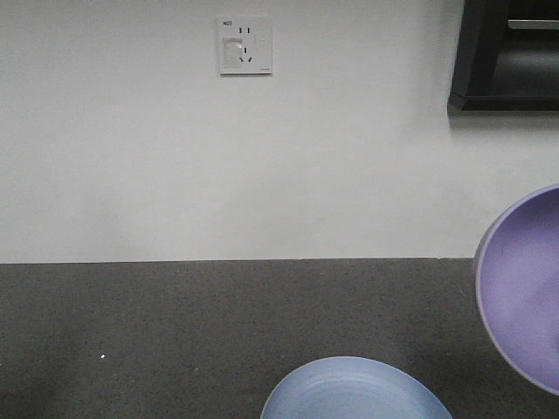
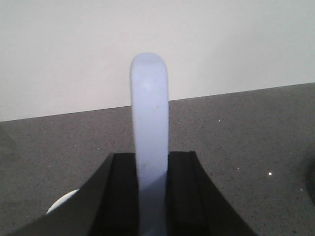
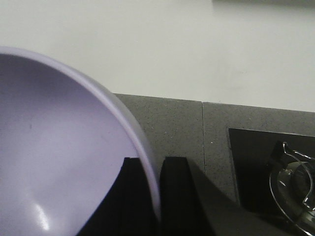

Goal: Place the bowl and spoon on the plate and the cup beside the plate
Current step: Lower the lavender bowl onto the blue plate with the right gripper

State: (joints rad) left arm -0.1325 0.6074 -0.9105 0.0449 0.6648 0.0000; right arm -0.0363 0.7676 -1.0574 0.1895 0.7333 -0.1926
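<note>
Right fingers pinched bowl rim, bowl tilted at right edge of front view | left fingers pressed on spoon, upright at frame centre | plate flat on tabletop, bottom centre, apart from bowl

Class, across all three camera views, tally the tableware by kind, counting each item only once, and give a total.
bowl: 1
plate: 1
spoon: 1
Total: 3
The pale sliver near the left wrist view's lower left corner is too cropped to name, so it is not counted.
</note>
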